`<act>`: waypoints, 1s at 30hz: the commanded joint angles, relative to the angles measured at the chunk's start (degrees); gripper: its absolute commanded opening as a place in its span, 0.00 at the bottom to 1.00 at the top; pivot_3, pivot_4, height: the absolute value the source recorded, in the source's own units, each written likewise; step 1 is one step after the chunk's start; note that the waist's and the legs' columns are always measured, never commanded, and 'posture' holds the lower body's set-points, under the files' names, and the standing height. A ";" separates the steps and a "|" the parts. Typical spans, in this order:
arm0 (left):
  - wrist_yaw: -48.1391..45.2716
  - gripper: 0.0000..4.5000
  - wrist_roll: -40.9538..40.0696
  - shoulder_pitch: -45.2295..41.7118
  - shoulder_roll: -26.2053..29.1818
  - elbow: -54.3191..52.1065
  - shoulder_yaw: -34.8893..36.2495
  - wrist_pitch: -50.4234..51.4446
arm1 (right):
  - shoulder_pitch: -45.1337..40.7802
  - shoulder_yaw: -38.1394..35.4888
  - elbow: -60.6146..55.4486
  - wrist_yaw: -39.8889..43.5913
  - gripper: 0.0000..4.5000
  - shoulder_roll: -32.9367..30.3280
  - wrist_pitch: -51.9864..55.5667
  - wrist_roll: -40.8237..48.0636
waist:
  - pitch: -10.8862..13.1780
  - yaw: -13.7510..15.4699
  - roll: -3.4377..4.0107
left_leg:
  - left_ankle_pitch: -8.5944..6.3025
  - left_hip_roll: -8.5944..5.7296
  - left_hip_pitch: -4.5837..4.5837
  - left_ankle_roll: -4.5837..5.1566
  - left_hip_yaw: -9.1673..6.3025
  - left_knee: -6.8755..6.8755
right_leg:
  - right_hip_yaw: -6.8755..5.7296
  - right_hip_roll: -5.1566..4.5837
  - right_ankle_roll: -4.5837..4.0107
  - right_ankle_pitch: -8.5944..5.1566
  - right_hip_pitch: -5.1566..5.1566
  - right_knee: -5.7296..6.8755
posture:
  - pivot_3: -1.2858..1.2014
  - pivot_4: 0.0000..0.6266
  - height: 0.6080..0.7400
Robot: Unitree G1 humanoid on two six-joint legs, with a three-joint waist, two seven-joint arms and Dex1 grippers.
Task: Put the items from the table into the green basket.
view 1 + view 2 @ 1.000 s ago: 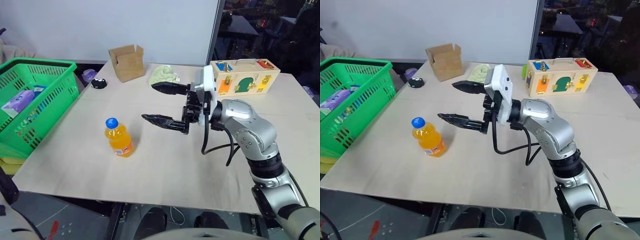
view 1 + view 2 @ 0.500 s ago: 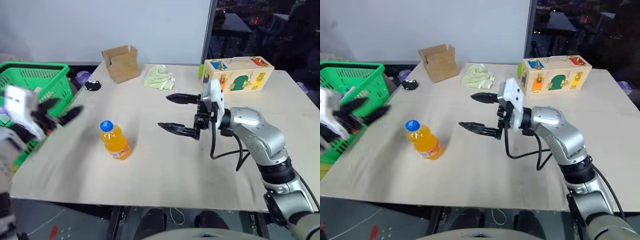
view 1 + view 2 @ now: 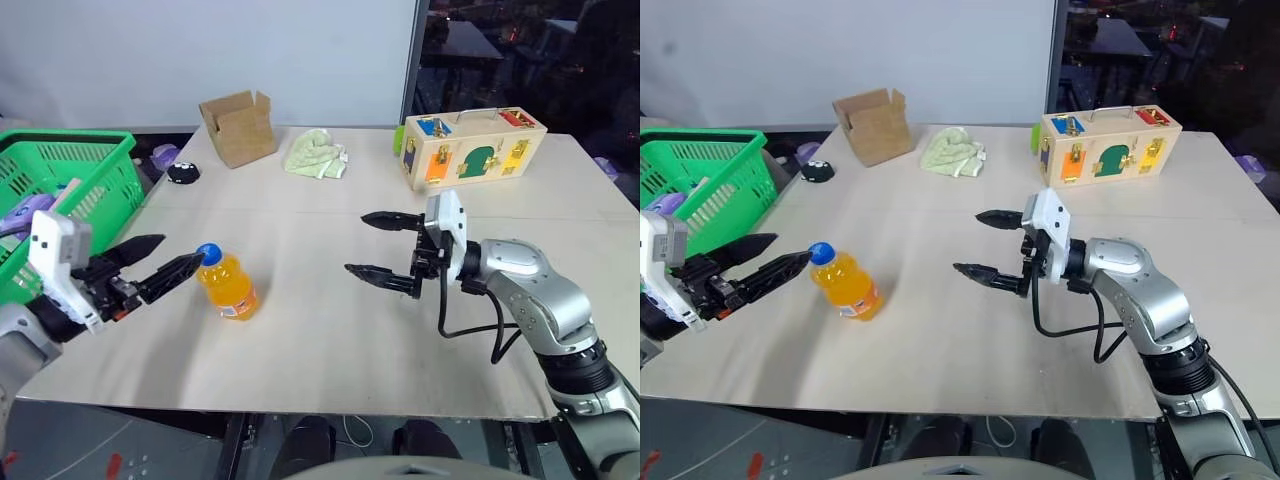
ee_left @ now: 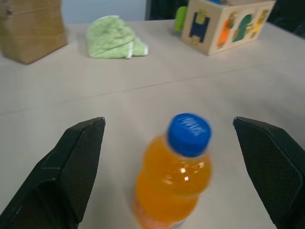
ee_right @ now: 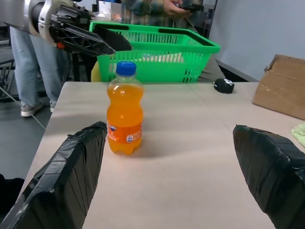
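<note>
The table has a smooth pale beige wood-look top; behind it runs a plain white wall, with a dark glass area at the back right. Along the far edge stand a brown cardboard box, a crumpled green cloth and a wooden activity box with coloured latches, and a small black object lies near the left edge. The green basket sits off the table's left side, with something purple and white inside. In the right wrist view, people stand behind the basket.

The orange-drink bottle stands upright on the table's near left part, long axis vertical, blue cap up. The left gripper points level at it from the left, jaws wide apart, one fingertip just beside the cap; touching cannot be told. The right gripper hangs over the table's middle, well apart from the bottle, pointing left toward it, jaws spread and empty
</note>
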 commanded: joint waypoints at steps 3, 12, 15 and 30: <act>-0.51 0.99 4.19 3.20 -2.57 -2.92 -2.01 -4.65 | -0.15 -2.76 -3.61 -0.03 1.00 -2.25 0.21 1.10 | 0.01 0.00 0.02 | 0.00 0.01 0.01 0.00 0.02 0.00 | 0.01 0.01 -0.02 -0.01 -0.01 0.01 | 0.56 0.00 1.00; 1.76 0.99 15.49 2.57 -6.54 0.16 -10.80 -13.35 | -0.52 -2.97 -4.00 -0.47 1.00 -2.95 1.27 1.78 | 0.00 0.08 0.00 | 0.00 0.01 0.03 0.00 0.15 0.03 | 0.10 -0.01 0.01 -0.03 0.01 -0.04 | 0.55 0.00 1.00; 2.27 0.99 17.21 1.89 -7.67 1.41 -11.88 -14.98 | -0.46 -2.92 -4.07 -0.60 1.00 -2.88 1.31 1.74 | 0.01 0.00 0.01 | 0.00 0.02 0.00 0.00 0.15 0.01 | 0.09 0.00 -0.03 -0.01 -0.02 -0.05 | 0.55 0.00 1.00; 1.64 0.99 20.63 -1.28 -9.79 5.48 -18.28 -17.69 | 0.20 -2.63 -4.96 -1.11 1.00 -3.00 0.91 1.42 | 0.01 -0.08 0.02 | 0.00 0.02 0.00 0.00 0.14 0.02 | 0.08 0.00 0.09 -0.07 -0.02 -0.05 | 0.54 0.00 1.00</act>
